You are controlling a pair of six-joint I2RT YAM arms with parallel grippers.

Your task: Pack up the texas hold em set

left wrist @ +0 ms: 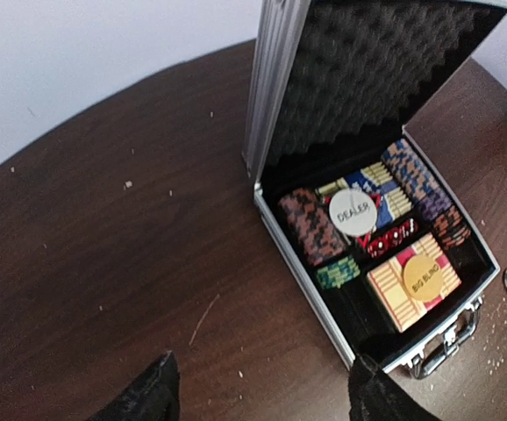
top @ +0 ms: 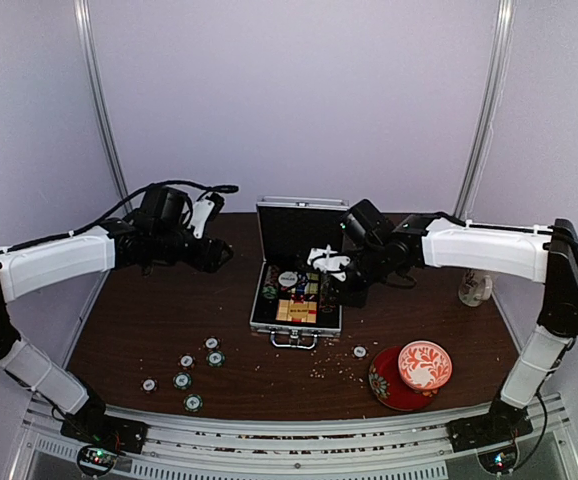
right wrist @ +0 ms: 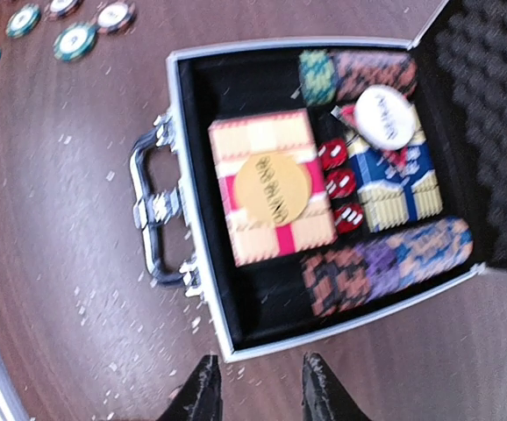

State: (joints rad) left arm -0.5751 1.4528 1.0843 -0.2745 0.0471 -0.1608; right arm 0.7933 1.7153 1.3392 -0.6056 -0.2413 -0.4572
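The silver briefcase (top: 269,322) stands open mid-table with its lid upright. Inside are rows of dark chips (left wrist: 310,226), a red-tan card box (right wrist: 271,189) with a yellow disc on it, a blue card box (right wrist: 398,189), a white dealer button (right wrist: 385,117) and red dice (right wrist: 337,184). Several green/white chips (top: 184,379) lie loose front left, and one more (top: 360,352) lies right of the case. My left gripper (left wrist: 262,399) is open and empty, above the table left of the case. My right gripper (right wrist: 262,395) is open and empty, just off the case's right front corner.
A red-and-white bowl (top: 424,364) on a red saucer (top: 389,385) sits front right. A mug (top: 474,289) stands at the right edge. Pale crumbs are scattered in front of the case handle (right wrist: 153,215).
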